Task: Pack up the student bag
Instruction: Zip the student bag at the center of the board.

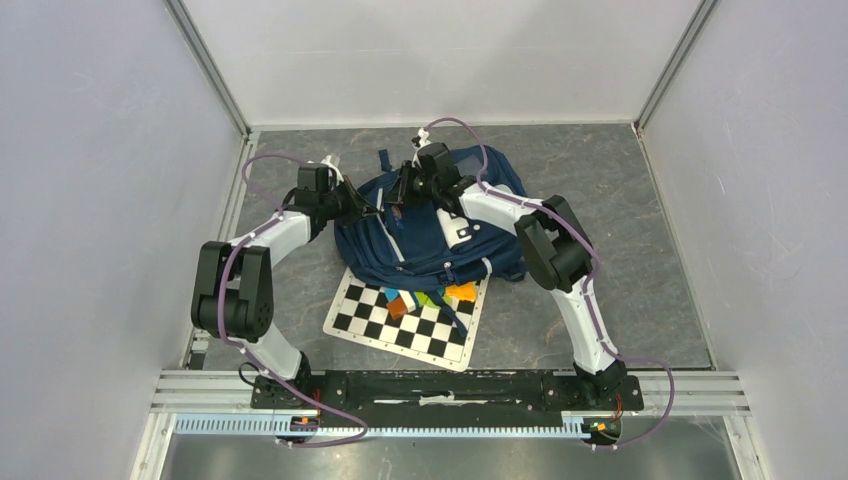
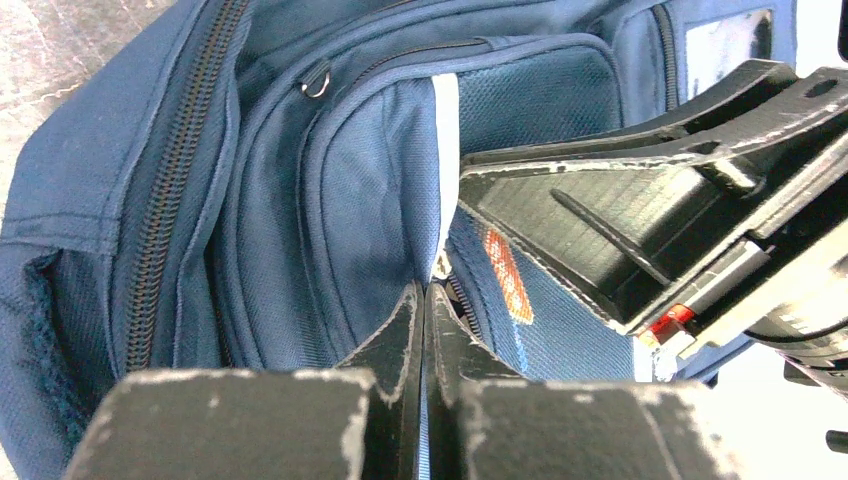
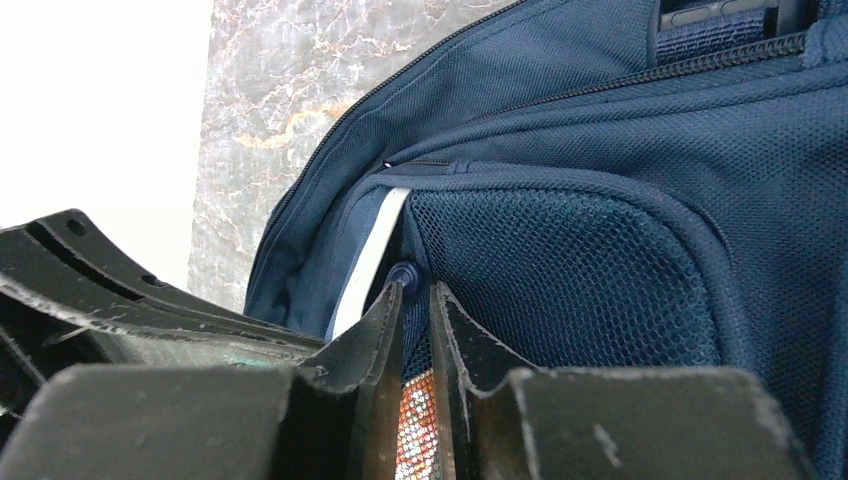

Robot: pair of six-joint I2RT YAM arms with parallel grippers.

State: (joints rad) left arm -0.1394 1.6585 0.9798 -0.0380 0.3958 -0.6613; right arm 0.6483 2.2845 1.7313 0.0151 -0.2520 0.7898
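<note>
While the student bag [image 1: 425, 250] lies at the middle of the desk [image 1: 620, 180], its near edge against a checkerboard [image 1: 372, 322] carrying coloured blocks [image 1: 432, 298], both arms reach onto its upper face. The left gripper [image 2: 425, 295] is clenched on a fold of navy fabric beside the white stripe [image 2: 446, 150] at a front pocket's edge. The right gripper [image 3: 418, 292] pinches what looks like a small dark zip pull [image 3: 402, 272] at the corner of the mesh pocket [image 3: 560, 280]. I judge the step to be opening that pocket, with one side anchoring cloth and the other drawing the zip. Next, the pull should travel along the zip line and the left gripper should let go. The blocks are not yet packed.
</note>
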